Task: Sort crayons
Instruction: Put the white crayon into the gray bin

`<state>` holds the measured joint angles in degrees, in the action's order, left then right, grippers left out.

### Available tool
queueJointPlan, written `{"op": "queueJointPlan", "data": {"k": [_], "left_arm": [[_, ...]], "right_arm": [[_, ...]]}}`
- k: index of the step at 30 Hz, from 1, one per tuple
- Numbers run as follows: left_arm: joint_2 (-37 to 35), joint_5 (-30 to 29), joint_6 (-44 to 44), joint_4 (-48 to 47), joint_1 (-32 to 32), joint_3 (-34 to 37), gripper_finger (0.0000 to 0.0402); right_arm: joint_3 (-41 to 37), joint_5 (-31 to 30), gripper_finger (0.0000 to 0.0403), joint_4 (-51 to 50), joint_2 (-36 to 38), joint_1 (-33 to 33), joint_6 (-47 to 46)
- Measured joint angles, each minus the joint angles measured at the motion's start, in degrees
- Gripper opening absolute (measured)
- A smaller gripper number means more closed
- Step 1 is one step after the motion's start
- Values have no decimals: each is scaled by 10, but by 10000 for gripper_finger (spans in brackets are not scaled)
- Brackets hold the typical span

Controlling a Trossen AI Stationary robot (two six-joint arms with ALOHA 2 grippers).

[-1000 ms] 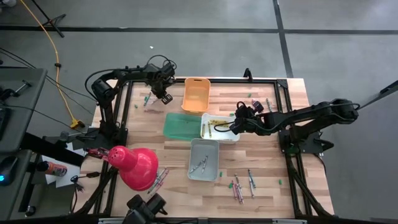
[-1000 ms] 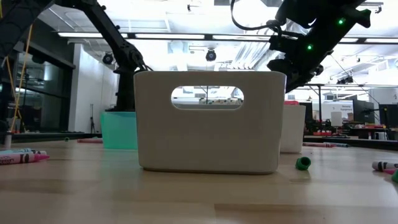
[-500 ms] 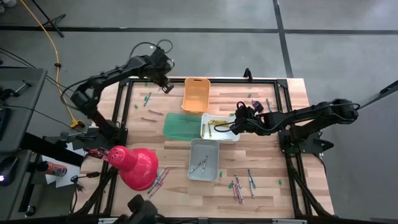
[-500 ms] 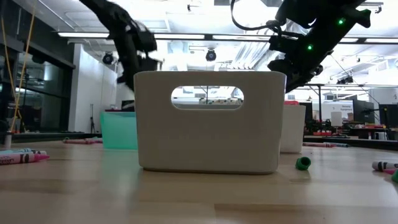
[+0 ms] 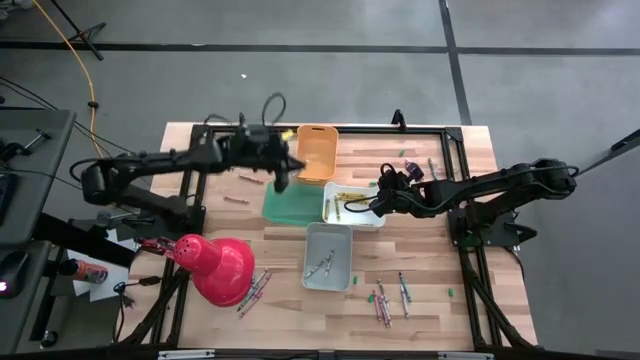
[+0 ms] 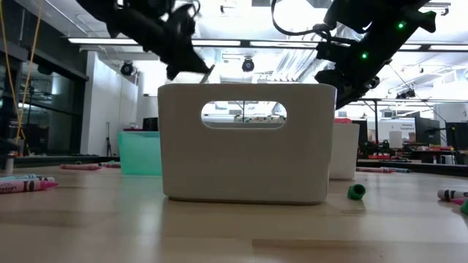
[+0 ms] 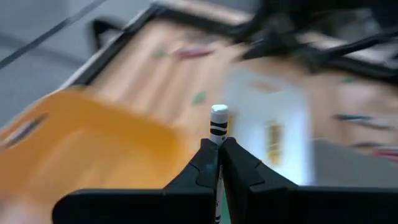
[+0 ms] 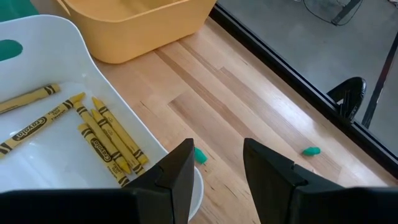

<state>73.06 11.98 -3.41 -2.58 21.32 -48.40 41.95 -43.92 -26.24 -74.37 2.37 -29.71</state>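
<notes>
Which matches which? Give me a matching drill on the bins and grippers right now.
Things:
1. white bin
2. grey bin
3. left gripper
4. right gripper

States:
A. jaws open, nothing between them
B. yellow crayons lying inside
C. jaws shut on a crayon
D. fills the middle of the low view

Pairs: 1-B, 2-D, 3-C, 4-A
</notes>
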Motion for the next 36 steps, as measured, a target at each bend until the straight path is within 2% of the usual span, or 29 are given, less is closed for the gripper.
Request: {"op": "queueJointPlan", "data": {"k": [5, 9, 11, 15, 20, 31, 36], "left_arm": [[-3, -2, -23, 172, -135, 53, 0], [20, -9, -21, 286, -236, 75, 0], [39, -31, -19, 326, -278, 77, 0], [70, -112, 19, 374, -338, 78, 0], [80, -165, 30, 395, -348, 78, 0], [80, -168, 23, 393, -342, 78, 0], [123, -168, 88, 377, -373, 77, 0]], "right_arm": [[0, -2, 133, 0, 0, 0, 1], [0, -4, 133, 1, 0, 0, 1], [0, -4, 133, 1, 0, 0, 1], [0, -4, 133, 6, 0, 0, 1], [0, -5, 133, 8, 0, 0, 2], [0, -5, 133, 7, 0, 0, 7], [0, -5, 133, 7, 0, 0, 6]]}}
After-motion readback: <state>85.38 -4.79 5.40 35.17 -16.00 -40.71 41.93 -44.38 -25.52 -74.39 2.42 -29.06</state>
